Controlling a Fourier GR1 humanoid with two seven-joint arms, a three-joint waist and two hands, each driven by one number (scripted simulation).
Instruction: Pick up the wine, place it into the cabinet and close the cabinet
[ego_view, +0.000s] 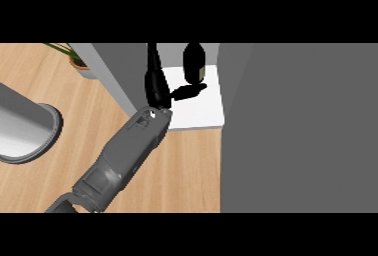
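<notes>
The wine bottle, dark and slim, stands on the white shelf inside the open cabinet. My left hand is just left of the bottle at the end of a grey forearm that comes up from the lower left. Its fingers are straight and lie along the edge of the grey left cabinet panel. Its thumb sticks out to the right, close under the bottle; I cannot tell whether it touches. The hand is open and holds nothing. My right hand does not show.
A large grey cabinet panel fills the right side. A potted plant stands at the top left. A grey round vessel sits on the wooden floor at the left edge.
</notes>
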